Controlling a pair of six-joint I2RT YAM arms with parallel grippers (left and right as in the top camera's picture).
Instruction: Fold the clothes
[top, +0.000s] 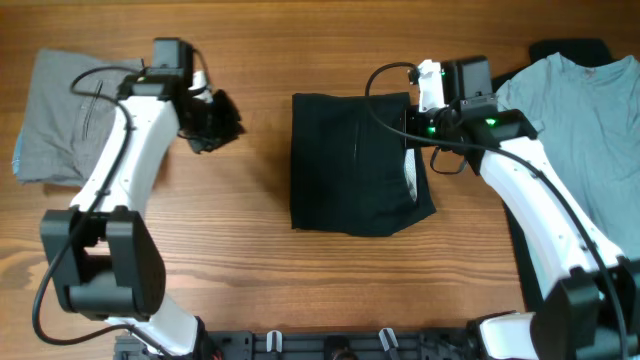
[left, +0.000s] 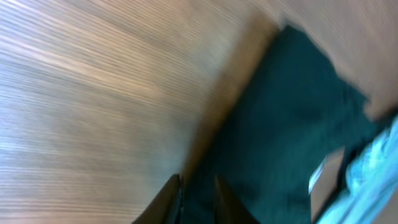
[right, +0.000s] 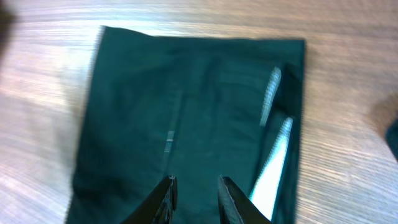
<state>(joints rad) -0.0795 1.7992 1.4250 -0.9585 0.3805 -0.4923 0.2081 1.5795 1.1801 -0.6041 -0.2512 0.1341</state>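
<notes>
Overhead: folded black garment (top: 355, 165) mid-table

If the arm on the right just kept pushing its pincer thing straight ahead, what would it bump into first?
Most likely the folded black garment. In the wrist view the right tool points straight across that dark cloth, with bare wooden table beyond its far edge. Its height above the cloth is unclear.

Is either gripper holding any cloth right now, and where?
Nothing is held. The left gripper hangs over bare wood beside the black garment; the right gripper hovers over that garment's edge with nothing visible between its fingers.
</notes>
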